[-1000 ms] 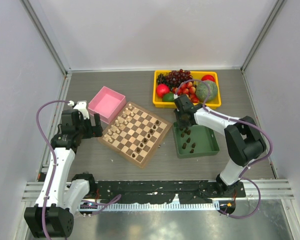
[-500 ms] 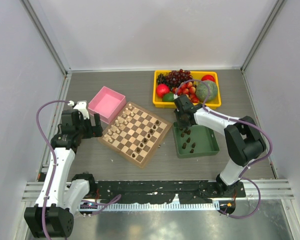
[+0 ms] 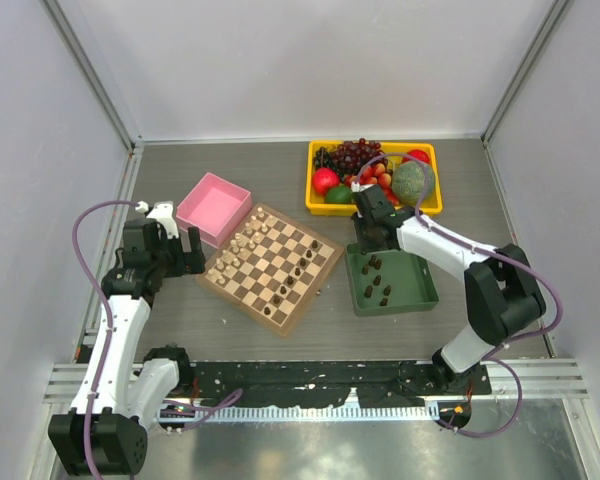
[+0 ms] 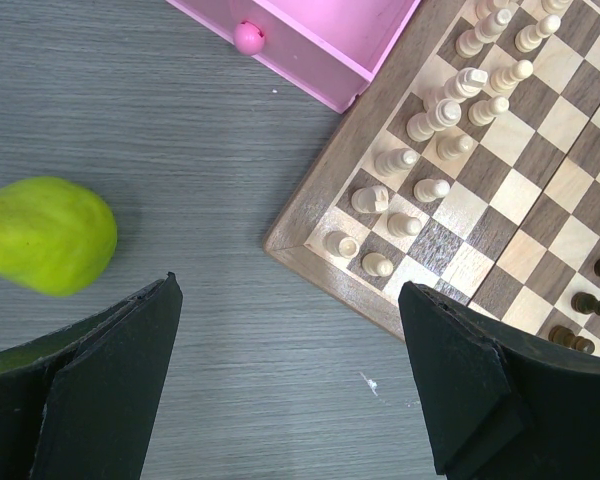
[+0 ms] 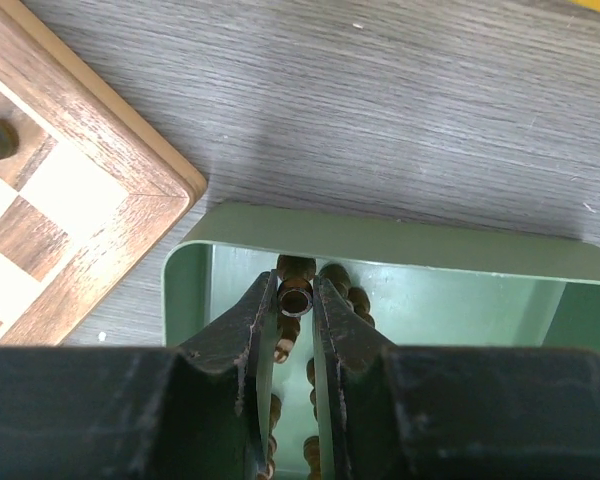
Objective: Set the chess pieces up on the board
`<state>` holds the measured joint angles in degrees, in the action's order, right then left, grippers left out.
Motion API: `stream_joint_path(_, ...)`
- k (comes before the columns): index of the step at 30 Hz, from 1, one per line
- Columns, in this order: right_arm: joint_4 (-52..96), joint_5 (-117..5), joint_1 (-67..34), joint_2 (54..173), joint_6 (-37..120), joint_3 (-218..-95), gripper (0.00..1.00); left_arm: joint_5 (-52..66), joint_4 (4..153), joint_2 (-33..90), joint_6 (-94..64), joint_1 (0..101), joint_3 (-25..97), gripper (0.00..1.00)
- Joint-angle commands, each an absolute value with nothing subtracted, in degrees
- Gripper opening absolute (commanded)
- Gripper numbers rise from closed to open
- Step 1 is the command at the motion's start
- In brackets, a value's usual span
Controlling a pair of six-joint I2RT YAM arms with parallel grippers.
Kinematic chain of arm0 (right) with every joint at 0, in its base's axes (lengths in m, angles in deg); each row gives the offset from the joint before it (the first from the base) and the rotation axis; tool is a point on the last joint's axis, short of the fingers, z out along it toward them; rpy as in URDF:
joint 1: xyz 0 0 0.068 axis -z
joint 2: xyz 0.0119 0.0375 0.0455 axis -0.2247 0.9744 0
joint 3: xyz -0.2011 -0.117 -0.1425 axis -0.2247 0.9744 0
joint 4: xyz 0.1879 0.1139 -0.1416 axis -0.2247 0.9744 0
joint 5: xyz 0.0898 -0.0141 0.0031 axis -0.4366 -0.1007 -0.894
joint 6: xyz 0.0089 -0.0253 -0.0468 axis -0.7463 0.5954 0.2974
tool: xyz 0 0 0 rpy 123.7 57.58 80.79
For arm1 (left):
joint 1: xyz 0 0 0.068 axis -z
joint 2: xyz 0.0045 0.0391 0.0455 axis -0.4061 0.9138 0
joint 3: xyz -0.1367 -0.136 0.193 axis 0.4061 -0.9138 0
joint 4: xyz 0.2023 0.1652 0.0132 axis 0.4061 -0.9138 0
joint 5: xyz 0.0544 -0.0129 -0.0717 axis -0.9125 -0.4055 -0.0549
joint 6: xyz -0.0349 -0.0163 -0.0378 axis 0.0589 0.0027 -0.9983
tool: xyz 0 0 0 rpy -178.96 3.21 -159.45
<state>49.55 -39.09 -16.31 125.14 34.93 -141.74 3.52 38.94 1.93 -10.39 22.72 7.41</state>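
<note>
Carrying this catch cleanly to the chessboard looks to call for a straight lift clear of the tray wall, a steady pinch with no twist, and a descent over an empty dark-side square. The piece is tiny and its neighbours stand close.

The right gripper point(image 5: 296, 288) has its fingers point(image 5: 242, 330) clenched to a narrow slit on one dark chess piece point(image 5: 296, 298). The piece's round end faces the wrist camera and it is pressed between both inner faces. Just beneath them, more dark pieces point(image 3: 377, 285) lie loose in the green tray point(image 5: 380, 236), which sits just beside the corner of the chessboard point(image 5: 100, 180).

On the board, a partial rank of dark men point(image 3: 293, 278) stands along the near-right side and the cream pieces point(image 4: 430, 120) are ranged along the far-left side.

At the board's left edge the left gripper point(image 4: 290, 292) hangs above bare table with fingers spread wide, holding nothing. A green fruit point(image 4: 45, 235) lies near it, with the pink box point(image 3: 213, 207) beyond. A yellow bin of fruit point(image 3: 309, 180) sits behind the tray.
</note>
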Motion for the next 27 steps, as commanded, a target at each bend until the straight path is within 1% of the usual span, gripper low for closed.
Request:
stream_joint_path(1,50.1,-39.1,-16.7,120.9,34.7,-143.0,0.17,4.0,39.8,1.8,-9.9,22.6,8.9,0.99)
stream_joint_path(9,51.4,-40.9,-17.9,116.2,33.8,-145.3,0.17,4.1,39.8,1.6,-10.0,22.7,8.9,0.99)
stream_joint_path(14,51.4,-41.4,-20.6,116.2,33.0,-148.5,0.17,4.2,39.7,1.5,-10.0,22.7,8.9,0.99)
stream_joint_path(19,51.4,-42.6,-22.9,118.9,32.8,-150.7,0.17,4.0,39.7,1.3,-10.0,22.7,8.8,0.99)
stream_joint_path(27,52.1,-44.1,-25.7,127.5,34.0,-155.6,0.17,3.7,39.6,1.4,-9.9,22.7,8.9,0.99)
